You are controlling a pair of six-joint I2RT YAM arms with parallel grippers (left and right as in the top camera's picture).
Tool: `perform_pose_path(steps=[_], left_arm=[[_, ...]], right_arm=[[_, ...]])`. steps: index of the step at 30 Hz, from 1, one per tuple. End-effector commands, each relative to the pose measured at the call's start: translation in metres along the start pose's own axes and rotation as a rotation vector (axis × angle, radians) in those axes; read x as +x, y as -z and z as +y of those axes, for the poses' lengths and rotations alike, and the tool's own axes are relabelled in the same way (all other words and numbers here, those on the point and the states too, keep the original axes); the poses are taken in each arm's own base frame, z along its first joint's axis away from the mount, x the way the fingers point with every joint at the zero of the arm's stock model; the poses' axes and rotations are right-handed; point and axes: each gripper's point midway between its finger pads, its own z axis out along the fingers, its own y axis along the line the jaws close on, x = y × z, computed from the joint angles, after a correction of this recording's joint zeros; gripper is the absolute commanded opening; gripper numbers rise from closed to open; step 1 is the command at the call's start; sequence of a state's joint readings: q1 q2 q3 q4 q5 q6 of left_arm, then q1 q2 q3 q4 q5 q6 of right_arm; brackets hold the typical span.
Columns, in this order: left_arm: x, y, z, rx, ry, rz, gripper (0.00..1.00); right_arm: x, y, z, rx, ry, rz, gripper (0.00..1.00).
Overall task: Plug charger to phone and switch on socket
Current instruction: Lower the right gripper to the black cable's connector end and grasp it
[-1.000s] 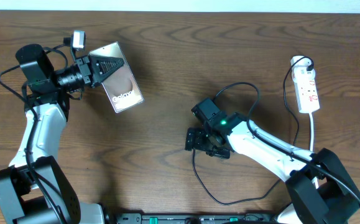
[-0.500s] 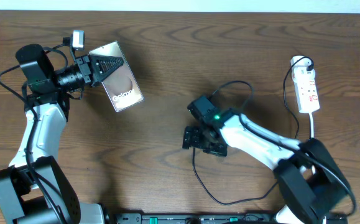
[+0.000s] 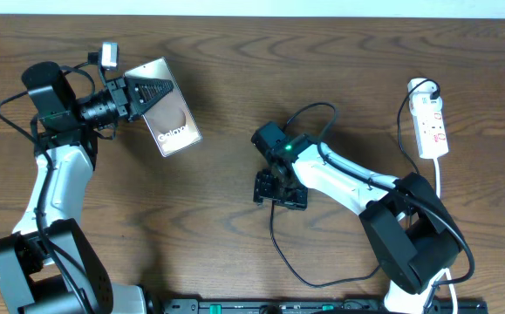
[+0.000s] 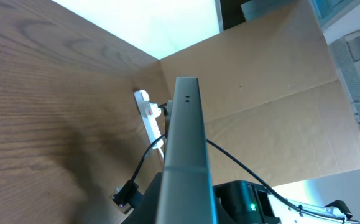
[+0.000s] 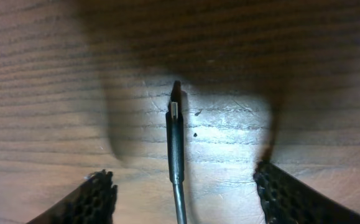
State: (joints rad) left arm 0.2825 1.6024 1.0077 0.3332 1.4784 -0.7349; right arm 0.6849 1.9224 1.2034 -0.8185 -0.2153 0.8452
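My left gripper (image 3: 150, 92) is shut on the phone (image 3: 177, 127), holding it by one end at the back left. The left wrist view shows the phone (image 4: 186, 137) edge-on as a grey strip. In the middle of the table my right gripper (image 3: 278, 189) hangs open over the charger (image 3: 274, 235). Its black connector tip (image 5: 175, 118) lies on the wood between the two fingertips (image 5: 96, 198) and touches neither. The thin cable trails toward the front edge. The socket (image 3: 431, 122) lies at the far right, also seen as a white socket (image 4: 147, 113) from the left wrist.
A white cord (image 3: 440, 187) runs from the socket toward the front along the right edge. A black cable loop (image 3: 317, 109) arches over the right arm. The right arm's body with a green light (image 4: 251, 206) shows low in the left wrist view. A cardboard wall (image 4: 273, 93) stands at the right end of the table.
The right arm has shifted left and a little back, and its jaws have narrowed around the connector. The left gripper and the phone have not moved.
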Motion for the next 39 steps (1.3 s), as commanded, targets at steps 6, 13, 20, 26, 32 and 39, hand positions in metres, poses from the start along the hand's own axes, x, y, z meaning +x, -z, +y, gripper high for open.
perform_pose_path(steps=[6, 13, 20, 26, 32, 39], left_arm=[[-0.003, 0.002, -0.011, 0.008, -0.047, -0.002, 0.07], [-0.004, 0.002, -0.01, 0.004, -0.061, -0.006, 0.08], [-0.004, 0.002, -0.01, 0.004, -0.061, -0.006, 0.07], [-0.004, 0.002, -0.01, 0.003, -0.061, -0.006, 0.07], [-0.004, 0.002, -0.01, 0.004, -0.061, -0.006, 0.07], [-0.004, 0.002, -0.01, 0.004, -0.061, -0.006, 0.08]], right_arm=[[-0.006, -0.003, 0.001, 0.007, 0.005, -0.01, 0.53], [-0.01, -0.002, 0.0, 0.002, -0.005, -0.019, 0.46], [-0.013, -0.002, -0.001, 0.005, -0.026, -0.027, 0.38], [-0.013, -0.002, -0.002, 0.008, -0.04, -0.032, 0.28], [-0.015, -0.001, -0.004, 0.008, -0.051, -0.033, 0.22], [-0.015, -0.001, -0.004, 0.009, -0.059, -0.033, 0.16]])
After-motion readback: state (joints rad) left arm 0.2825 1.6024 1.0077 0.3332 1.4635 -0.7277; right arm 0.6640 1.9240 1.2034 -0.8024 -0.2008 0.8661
